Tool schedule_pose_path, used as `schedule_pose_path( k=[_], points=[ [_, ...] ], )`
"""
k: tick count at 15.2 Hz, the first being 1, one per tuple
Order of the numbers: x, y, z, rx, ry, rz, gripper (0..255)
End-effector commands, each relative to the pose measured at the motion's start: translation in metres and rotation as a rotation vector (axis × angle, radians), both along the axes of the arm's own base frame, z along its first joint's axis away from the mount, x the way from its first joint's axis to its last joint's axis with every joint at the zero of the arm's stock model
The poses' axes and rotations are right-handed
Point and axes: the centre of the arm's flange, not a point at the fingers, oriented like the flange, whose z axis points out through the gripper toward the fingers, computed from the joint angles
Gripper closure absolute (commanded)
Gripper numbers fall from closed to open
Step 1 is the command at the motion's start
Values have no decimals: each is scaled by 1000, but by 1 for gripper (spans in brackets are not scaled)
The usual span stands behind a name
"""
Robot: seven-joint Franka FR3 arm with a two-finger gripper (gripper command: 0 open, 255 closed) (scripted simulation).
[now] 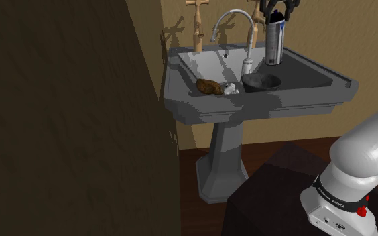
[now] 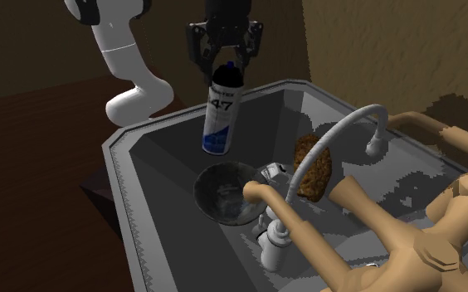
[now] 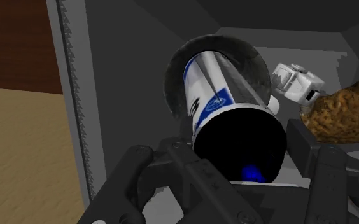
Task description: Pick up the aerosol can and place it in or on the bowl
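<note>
A brown lump (image 1: pixel 210 86) lies in the basin of the grey sink (image 1: pixel 315 84), near its front edge. The dark bowl (image 1: pixel 261 82) sits in the basin. Just beyond the bowl the aerosol can (image 1: pixel 275 41) is upright, and the gripper (image 2: pixel 227 70) has its fingers clasped on the can's black cap. The can's base does not touch the sink.

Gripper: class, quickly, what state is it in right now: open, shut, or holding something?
Gripper: shut on the can, fingers clasping its black cap.
</note>
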Motion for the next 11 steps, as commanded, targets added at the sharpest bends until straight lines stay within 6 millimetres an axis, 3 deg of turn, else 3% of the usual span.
schedule_pose_path(
  k=[1, 11],
  points=[
    [4, -16, 4, -1, 0, 2, 255],
    [4, -16, -49, -1, 0, 2, 255]
  ],
)
